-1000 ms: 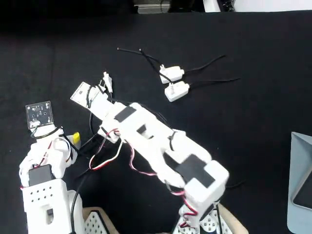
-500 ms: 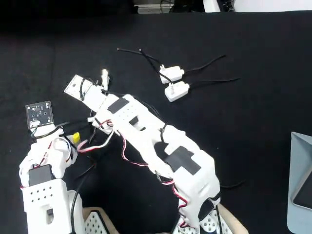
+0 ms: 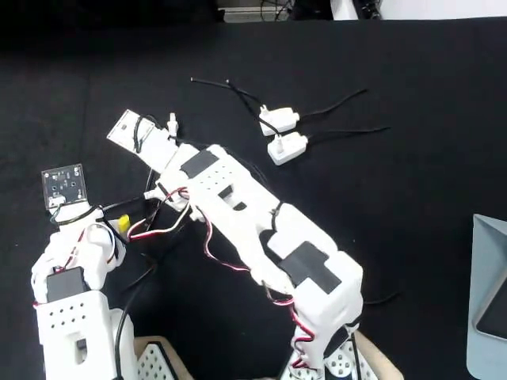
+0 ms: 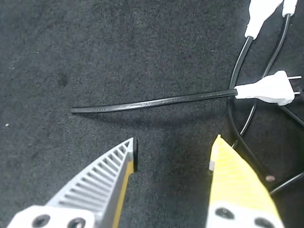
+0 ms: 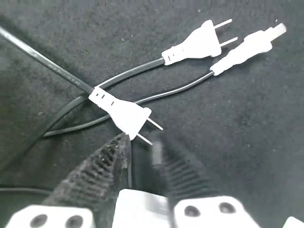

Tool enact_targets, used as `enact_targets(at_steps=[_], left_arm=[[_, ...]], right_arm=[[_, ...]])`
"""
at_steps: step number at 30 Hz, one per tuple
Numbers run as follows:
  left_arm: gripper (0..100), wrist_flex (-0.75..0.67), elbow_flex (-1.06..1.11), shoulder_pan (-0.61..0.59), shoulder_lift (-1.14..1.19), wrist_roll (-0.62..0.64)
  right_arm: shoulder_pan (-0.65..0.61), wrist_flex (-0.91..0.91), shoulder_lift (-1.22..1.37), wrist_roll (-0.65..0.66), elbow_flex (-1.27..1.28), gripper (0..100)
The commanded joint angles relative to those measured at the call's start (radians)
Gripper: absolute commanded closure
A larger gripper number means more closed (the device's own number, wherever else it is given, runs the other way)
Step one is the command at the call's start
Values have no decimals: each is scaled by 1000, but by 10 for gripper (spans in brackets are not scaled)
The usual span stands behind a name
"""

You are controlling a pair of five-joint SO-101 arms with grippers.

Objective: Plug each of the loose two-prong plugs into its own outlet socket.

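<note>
The black cloth [image 3: 412,237] is matte and finely napped. On it lie moulded white plastic plugs with smooth black cords. My right gripper [image 5: 141,142] hangs low over them, its ribbed fingers [image 5: 97,173] a narrow gap apart and holding nothing. One tip sits just beside the thin metal prongs of the nearest plug [image 5: 124,115], with a second plug [image 5: 194,44] farther off. My left gripper [image 4: 173,147], one finger grey and ribbed, one yellow, stands wide apart and empty. Right of my right arm lie the blocky white far socket [image 3: 279,120] and near socket [image 3: 287,148].
</note>
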Motion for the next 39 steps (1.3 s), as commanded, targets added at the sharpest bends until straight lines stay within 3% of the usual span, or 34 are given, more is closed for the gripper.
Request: enact_targets(at_steps=[1,7,15,25,27,31,39], left_arm=[[740,-25,-5,-12,-14,5],[740,-26,-5,-12,-14,5],[744,-26,-15,-81,-14,11],[744,-26,-16,-84,-15,11],[744,-26,-16,-84,-15,11],[744,-26,-16,-82,-15,11],[744,-26,-16,-76,-15,11]], right_arm=[[-37,-3,-54,8,-2,800],[-94,-5,-10,35,-21,805],[-94,-18,51,83,-50,807],[-91,-46,209,80,-186,808],[-89,-52,222,78,-196,838],[-86,-52,231,84,-231,991],[-23,72,110,66,-242,987]])
